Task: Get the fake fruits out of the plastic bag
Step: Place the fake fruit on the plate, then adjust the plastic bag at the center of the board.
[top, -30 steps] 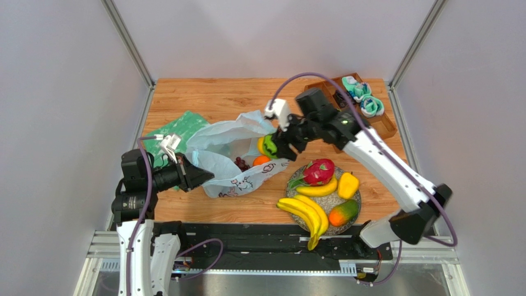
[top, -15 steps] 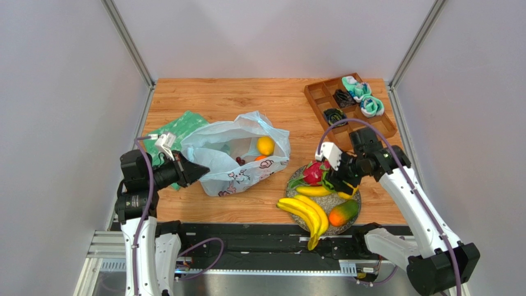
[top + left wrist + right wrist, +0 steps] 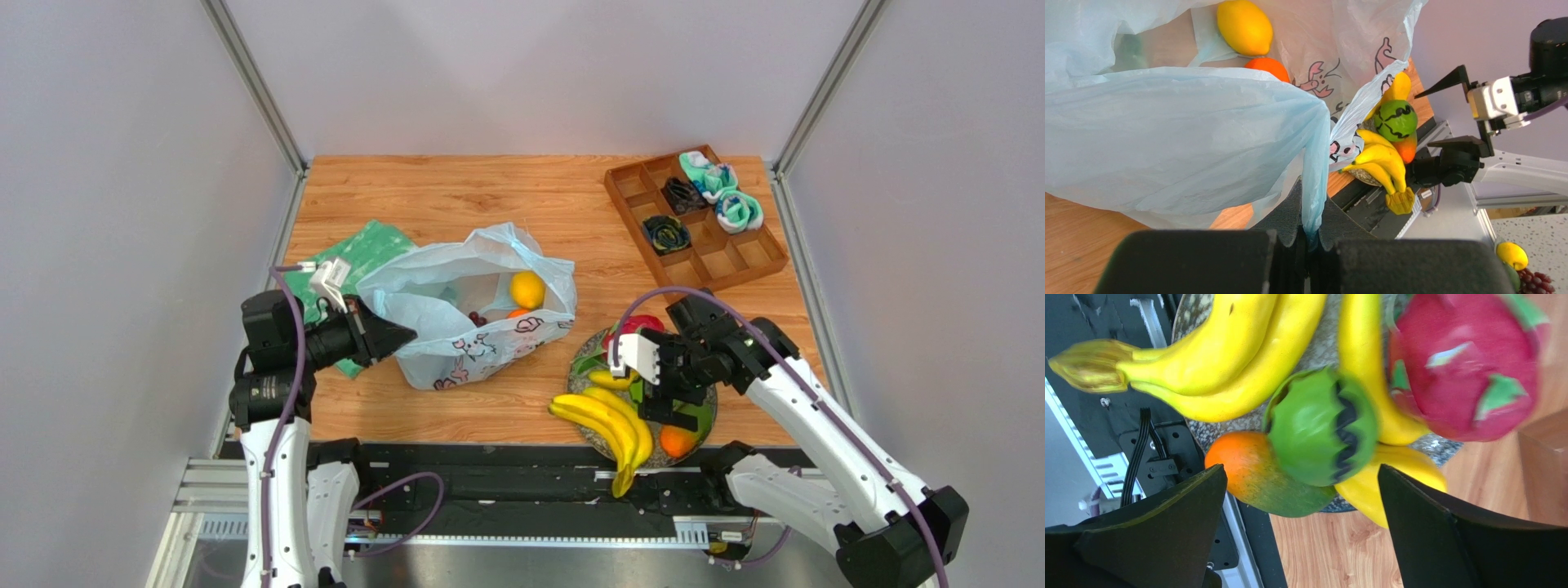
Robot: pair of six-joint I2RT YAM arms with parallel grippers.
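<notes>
Since the earlier frames the right arm had swung from the bag's mouth to the plate (image 3: 1327, 331) and sunk low over it. The right claw (image 3: 1301, 474) now stood spread wide, and a green fruit (image 3: 1321, 425) lay free between its fingers, on top of the pile.

The left claw (image 3: 1309, 240) was pressed together, pinching a fold of the bag (image 3: 454, 306) and holding its mouth up and open on the worktop (image 3: 429, 196).

By the look of it, most of the job was done. On the plate lay the bananas (image 3: 607, 423), a dragon fruit (image 3: 1468, 367), a mango (image 3: 1247, 471), a yellow piece and the green fruit.

Inside the bag a lemon (image 3: 528, 289) and an orange (image 3: 1267, 66) remained, lying close together near the open mouth. A small dark bit showed beside them, too small to name.

At least two more trips looked needed, with the left claw's pinch keeping the mouth open for the reach.
</notes>
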